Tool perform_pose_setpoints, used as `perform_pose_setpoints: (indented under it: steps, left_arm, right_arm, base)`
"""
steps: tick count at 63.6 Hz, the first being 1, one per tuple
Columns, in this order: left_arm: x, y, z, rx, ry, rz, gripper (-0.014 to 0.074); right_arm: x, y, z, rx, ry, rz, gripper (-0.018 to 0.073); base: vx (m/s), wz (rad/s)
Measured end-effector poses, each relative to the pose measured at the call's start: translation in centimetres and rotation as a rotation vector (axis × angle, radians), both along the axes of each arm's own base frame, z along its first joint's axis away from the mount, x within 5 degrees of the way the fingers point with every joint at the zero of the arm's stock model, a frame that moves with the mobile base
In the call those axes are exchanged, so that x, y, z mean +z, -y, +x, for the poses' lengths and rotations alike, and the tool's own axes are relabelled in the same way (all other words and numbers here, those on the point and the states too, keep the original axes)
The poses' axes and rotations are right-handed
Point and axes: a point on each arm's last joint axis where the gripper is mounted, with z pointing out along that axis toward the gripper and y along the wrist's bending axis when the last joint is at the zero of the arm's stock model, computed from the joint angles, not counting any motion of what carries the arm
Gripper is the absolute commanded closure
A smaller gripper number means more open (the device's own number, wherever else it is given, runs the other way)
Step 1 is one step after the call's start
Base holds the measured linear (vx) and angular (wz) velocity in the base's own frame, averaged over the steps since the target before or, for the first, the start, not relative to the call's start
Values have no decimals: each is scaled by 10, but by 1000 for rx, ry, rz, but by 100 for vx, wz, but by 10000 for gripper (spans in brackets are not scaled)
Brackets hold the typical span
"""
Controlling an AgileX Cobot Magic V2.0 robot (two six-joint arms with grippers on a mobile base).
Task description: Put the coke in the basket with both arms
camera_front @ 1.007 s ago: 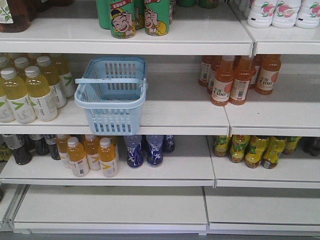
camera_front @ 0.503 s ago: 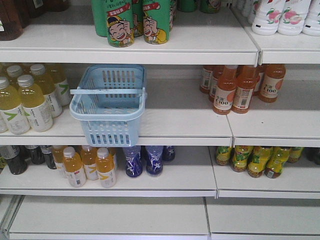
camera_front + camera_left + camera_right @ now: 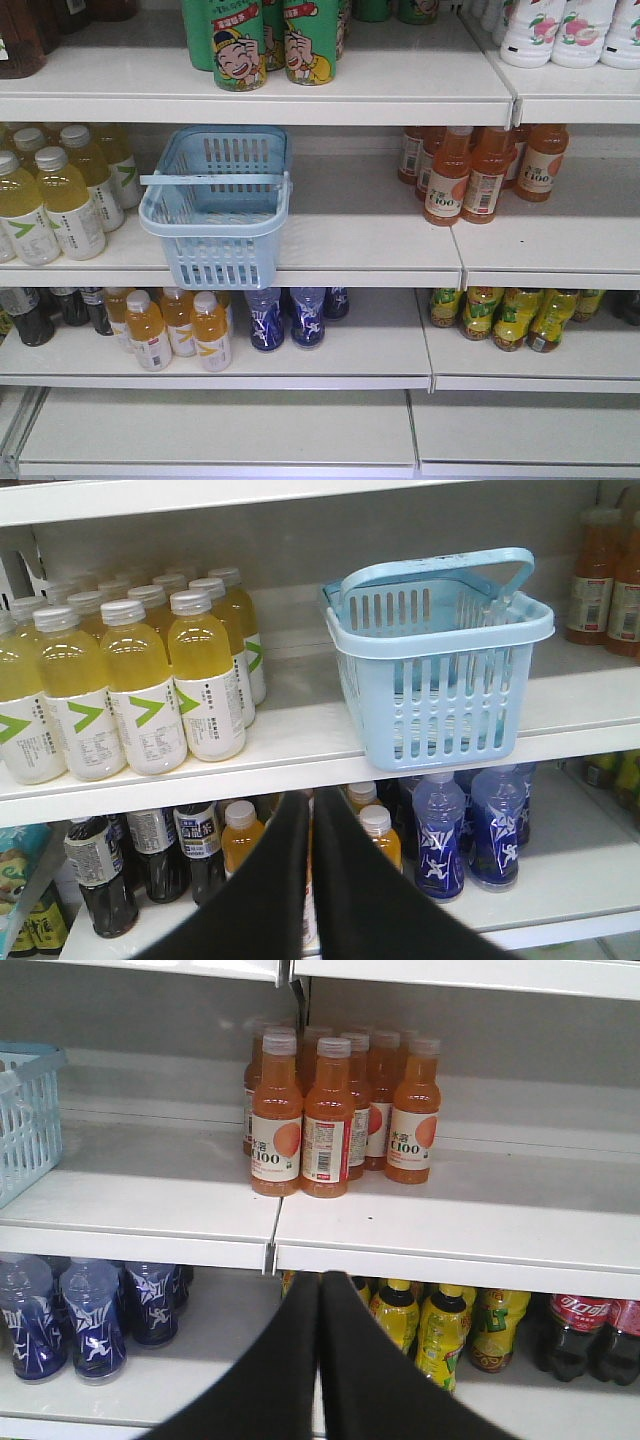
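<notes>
**A:** Left claw (image 3: pixel 308 798): fingers pressed together, nothing between them. Right claw (image 3: pixel 320 1278): the same, closed and empty. Both sat low, facing the shelving.

**B:** And beyond them?

**A:** Ahead of the left claw, on the middle shelf (image 3: pixel 300 730), the basket (image 3: pixel 440 640) stood upright at the very front lip, handle up across the opening. Yellow bottles (image 3: pixel 140 690) stood near it on one side. Ahead of the right claw stood orange bottles (image 3: pixel 330 1120), well apart from the basket.

**B:** The coke?

**A:** Dark cola bottles (image 3: pixel 580 1330) with red labels stood on the lower shelf, at the far right of the right wrist view, and they were the coke. Task judged barely begun.

**B:** So, the step in hand?

**A:** Reaching a cola bottle, by his reckoning. He advised:
- Neither claw should open until a cola bottle was close.
- One claw should take it around the middle and keep it upright.
- The other should steady the basket's rim, since a basket so near the lip might slide or tip.
- The bottle should go in clear of the handle.
</notes>
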Motion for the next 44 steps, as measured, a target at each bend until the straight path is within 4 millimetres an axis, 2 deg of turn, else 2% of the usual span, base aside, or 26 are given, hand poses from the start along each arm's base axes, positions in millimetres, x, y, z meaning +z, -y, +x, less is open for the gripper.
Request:
perform_pose_setpoints:
  steps: [34, 44]
  left_arm:
    - [0, 0, 0, 0, 4, -1, 603]
    - [6, 0, 0, 7, 60, -66, 603]
  right_arm:
    - [0, 0, 0, 0, 0, 0, 569]
    - [0, 0, 0, 0, 0, 0, 569]
  base:
    - [0, 0]
    - [0, 0]
